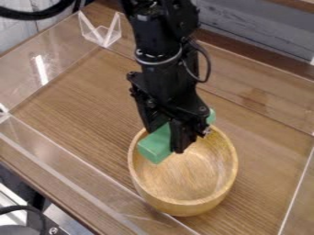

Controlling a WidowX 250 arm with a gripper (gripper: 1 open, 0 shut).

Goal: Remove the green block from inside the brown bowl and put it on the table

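Note:
A bright green block (pixel 157 146) hangs just over the left part of the round light-brown bowl (pixel 208 191), pinched between the black fingers of my gripper (pixel 172 142). The gripper points straight down and is shut on the block. A second bit of green shows at the gripper's right side (pixel 208 117). The bowl rests on the brown wood-grain table (pixel 86 101) near its front edge. The arm hides the bowl's far rim.
Clear acrylic walls (pixel 37 64) edge the table on the left, front and right. A clear stand (pixel 103 30) sits at the back left. Open tabletop stretches to the left of and behind the bowl.

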